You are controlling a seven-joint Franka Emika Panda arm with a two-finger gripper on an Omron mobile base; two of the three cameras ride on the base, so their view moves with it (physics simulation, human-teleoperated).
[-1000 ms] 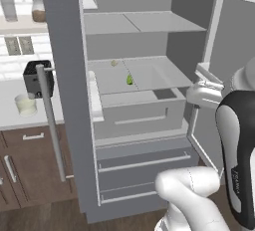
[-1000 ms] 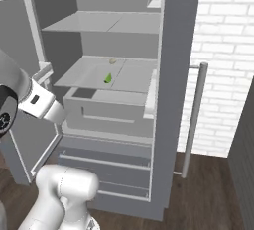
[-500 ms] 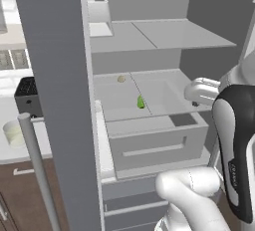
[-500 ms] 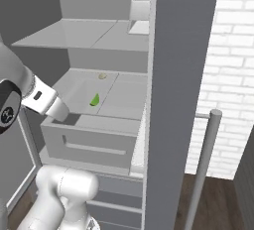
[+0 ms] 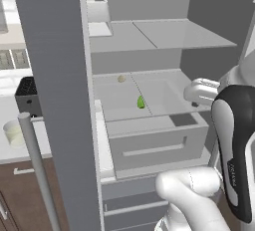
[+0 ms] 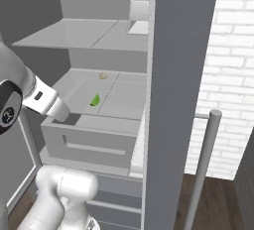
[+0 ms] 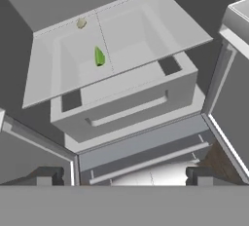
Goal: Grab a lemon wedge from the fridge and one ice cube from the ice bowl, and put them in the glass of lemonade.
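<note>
The grey fridge (image 5: 149, 51) stands open in front of me. The yellow-green lemon wedge (image 5: 141, 102) (image 6: 94, 100) (image 7: 99, 56) lies on the middle shelf, above a grey drawer box (image 7: 121, 103). My gripper (image 7: 125, 177) hangs open and empty in front of the drawer, well short of the wedge and higher than it. The hand sits at the right of the fridge interior in the left base view. The glass of lemonade (image 5: 13, 133) stands on the counter at the far left. The ice bowl and ice cube are out of view.
A small beige lump (image 5: 121, 78) (image 7: 81, 23) lies behind the wedge. The open left door (image 5: 55, 100) with its bar handle (image 5: 37, 165) stands close on the left, the other door (image 6: 178, 100) on the right. A black toaster (image 5: 27, 95) sits beside the glass.
The whole picture has shifted: the base has driven closer to the fridge, so the shelf and wedge loom larger. The gripper stays open and empty.
</note>
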